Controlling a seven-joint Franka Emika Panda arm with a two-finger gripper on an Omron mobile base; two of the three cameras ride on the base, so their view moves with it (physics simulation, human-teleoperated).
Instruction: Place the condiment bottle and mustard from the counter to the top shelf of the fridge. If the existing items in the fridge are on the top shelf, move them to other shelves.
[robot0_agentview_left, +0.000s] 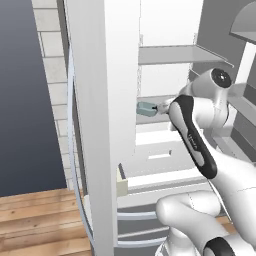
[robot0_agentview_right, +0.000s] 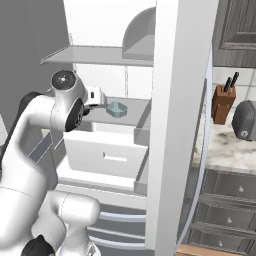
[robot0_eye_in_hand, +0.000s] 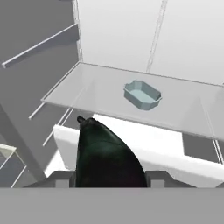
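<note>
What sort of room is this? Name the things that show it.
A home kitchen, most likely: a tall pale grey-white fridge stands open, beside a white-grey marbled stone counter with a brown wooden knife block and dark grey panelled drawers beneath.

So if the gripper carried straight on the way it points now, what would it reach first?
Probably the teal dish on the fridge shelf; the gripper, shut on a black object, points roughly at it. Depth is unclear.

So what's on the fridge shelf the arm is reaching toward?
A small teal dish sits on that shelf, apart from the gripper, which holds a black object that hides its fingertips.
</note>
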